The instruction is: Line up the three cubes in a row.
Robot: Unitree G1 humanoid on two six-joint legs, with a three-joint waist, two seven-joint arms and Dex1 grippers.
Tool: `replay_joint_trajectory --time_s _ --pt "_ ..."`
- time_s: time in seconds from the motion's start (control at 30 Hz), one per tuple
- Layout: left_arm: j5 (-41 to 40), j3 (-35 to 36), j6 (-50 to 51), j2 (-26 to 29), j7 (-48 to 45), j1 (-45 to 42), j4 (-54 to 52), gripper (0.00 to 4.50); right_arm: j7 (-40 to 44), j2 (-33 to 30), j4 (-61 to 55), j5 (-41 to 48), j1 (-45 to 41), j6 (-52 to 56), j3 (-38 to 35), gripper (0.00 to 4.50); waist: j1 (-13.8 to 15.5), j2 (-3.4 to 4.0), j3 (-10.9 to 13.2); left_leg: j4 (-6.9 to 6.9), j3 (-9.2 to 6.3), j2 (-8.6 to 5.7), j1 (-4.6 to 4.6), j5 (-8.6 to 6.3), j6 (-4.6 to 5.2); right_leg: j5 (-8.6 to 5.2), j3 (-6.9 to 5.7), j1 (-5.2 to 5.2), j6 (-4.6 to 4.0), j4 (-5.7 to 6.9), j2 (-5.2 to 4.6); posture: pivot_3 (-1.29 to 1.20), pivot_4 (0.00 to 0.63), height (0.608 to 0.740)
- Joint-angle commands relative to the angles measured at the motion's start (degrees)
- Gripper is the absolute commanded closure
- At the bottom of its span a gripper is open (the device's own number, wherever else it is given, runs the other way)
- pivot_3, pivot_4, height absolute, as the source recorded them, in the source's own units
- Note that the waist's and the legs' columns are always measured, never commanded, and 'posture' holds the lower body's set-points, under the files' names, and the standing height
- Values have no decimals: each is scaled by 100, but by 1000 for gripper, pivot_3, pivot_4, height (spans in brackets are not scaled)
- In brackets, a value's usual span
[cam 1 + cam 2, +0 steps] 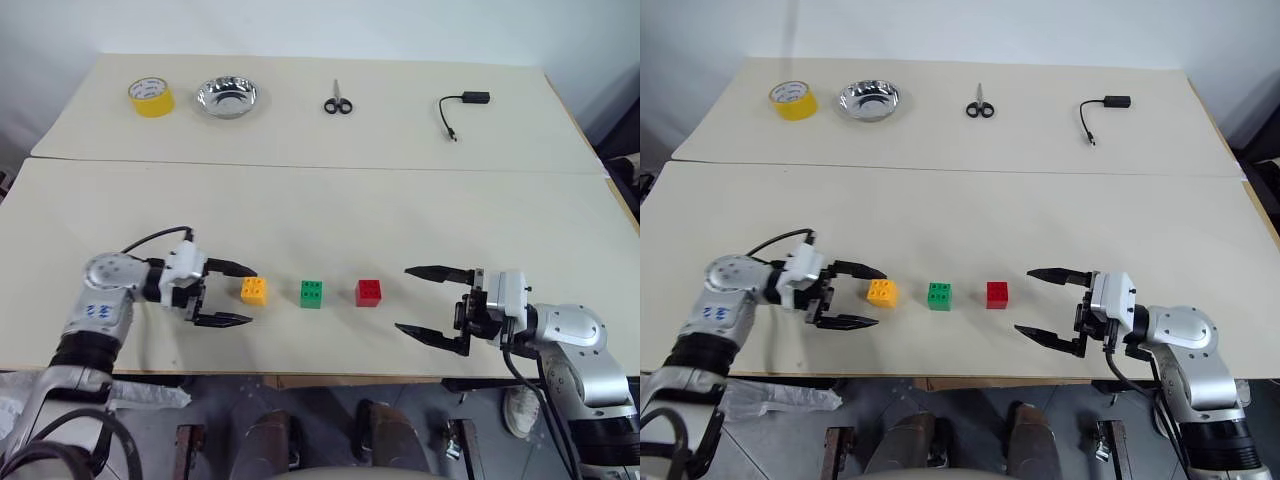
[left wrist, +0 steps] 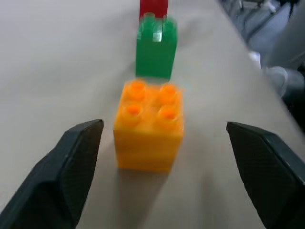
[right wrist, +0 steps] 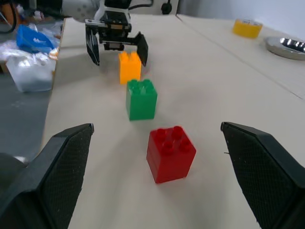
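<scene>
**Three studded bricks in a row near the front edge**

Matte beige board makes up the worktop (image 1: 320, 210), with a seam running across it between a near panel and a far one. I see the orange-yellow cube (image 1: 254, 290), the green cube (image 1: 311, 293) and the red cube (image 1: 368, 292) standing apart in a straight line close to the near edge, each a glossy plastic block with four round studs on top. My left gripper (image 1: 232, 294) sits just beside the orange-yellow cube with its ribbed black fingers spread and nothing between them. My right gripper (image 1: 430, 304) is near the red cube, also spread wide and empty.

Along the far edge lie a yellow tape roll (image 1: 151, 96), a shiny round metal bowl (image 1: 227, 97), black-handled scissors (image 1: 338, 98) and a black adapter with a cable (image 1: 462, 105). I can read no writing anywhere.
</scene>
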Motion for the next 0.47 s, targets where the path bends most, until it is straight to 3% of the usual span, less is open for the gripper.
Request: replay_joint_trajectory --time_s 0.03,0.23,0.47 --pt "-311 770 276 344 212 517 -804 254 303 -365 -306 220 -133 118 -240 0 18 1 0 0 -1 1 0 0 0 0 0 1 0 -1 0 0 150 740" --pt "-31 1433 96 711 424 1141 -1051 254 629 -889 -63 203 -278 245 -465 0 83 1 1 4 -4 -5 1 -1 1 0 0 6 0 -3 -7 0 150 740" --pt "375 1478 -194 465 981 1287 -1058 254 640 -636 323 -15 -379 -5 -335 0 57 1 1 2 0 -7 1 -1 1 0 0 5 0 -2 -6 0 150 740"
